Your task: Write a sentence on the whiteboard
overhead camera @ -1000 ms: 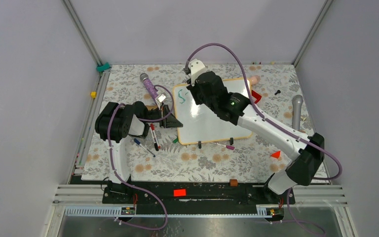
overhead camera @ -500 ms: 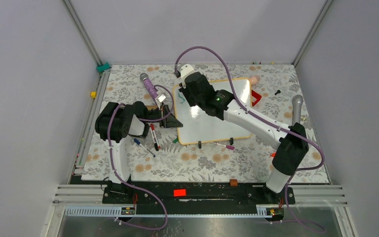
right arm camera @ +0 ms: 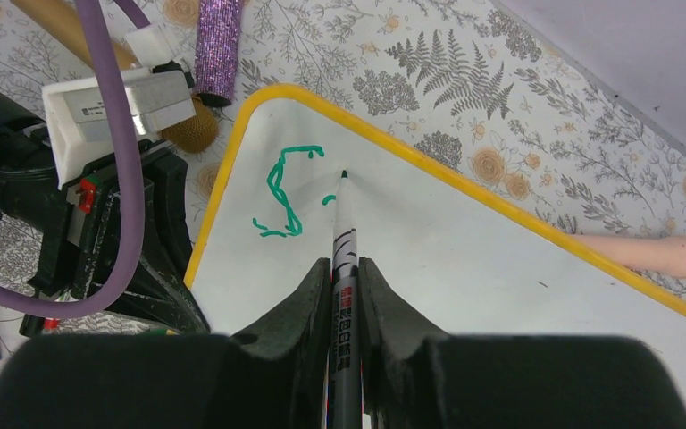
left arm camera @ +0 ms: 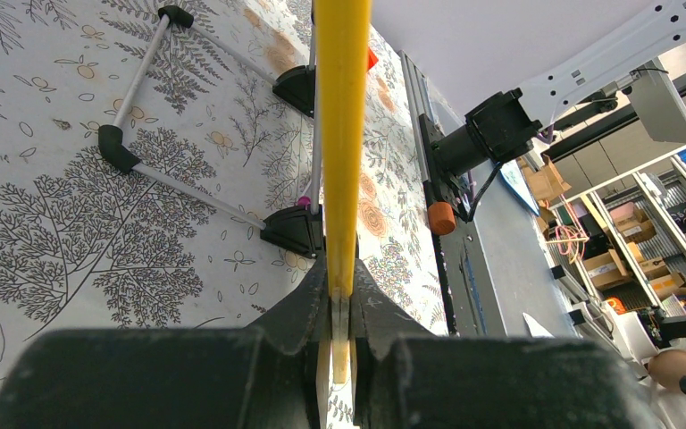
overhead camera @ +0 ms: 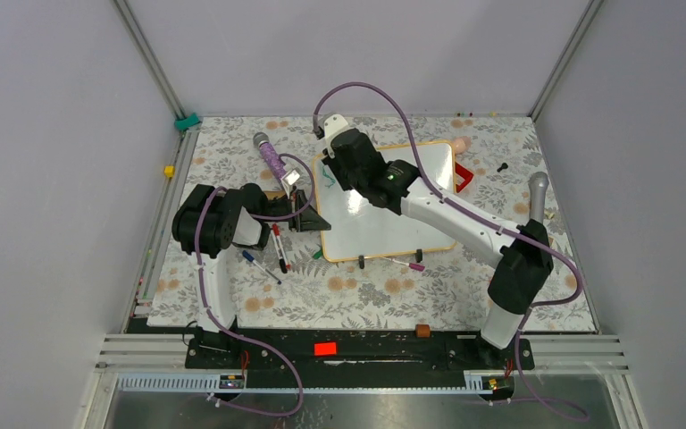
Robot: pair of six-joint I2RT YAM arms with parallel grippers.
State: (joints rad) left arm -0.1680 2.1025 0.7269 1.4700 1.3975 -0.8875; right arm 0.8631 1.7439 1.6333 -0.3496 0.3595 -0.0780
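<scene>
Floral-printed cloth is covering the table (overhead camera: 232, 170), with grey walls closing it in on three sides. The whiteboard (overhead camera: 384, 223) is standing tilted on the middle of the cloth, slightly right of centre. It is showing a glossy white face, a thin yellow-orange frame with rounded corners, and two small black feet along its near edge. The sentence (right arm camera: 281, 192) is only beginning: a green "S" and a short green stroke beside it are sitting near the board's far-left corner.

The right gripper (right arm camera: 346, 268) is clenching a marker (right arm camera: 344, 223), which is pointing at the board just right of the "S". Whether its tip is touching the surface cannot be told. The left gripper (left arm camera: 339, 295) is pinching the frame on the board's left edge, jaws tight on either side of it. A purple glitter microphone (overhead camera: 272, 161) is lying just beyond that corner, and loose pens (overhead camera: 277, 246) are lying on the cloth left of the board.

Compared with a second ago, the right arm is reaching further left. Its wrist is now sitting over the far-left corner rather than slightly to the right of it, and its elbow is standing closer in. The left arm and the board are keeping their places.
</scene>
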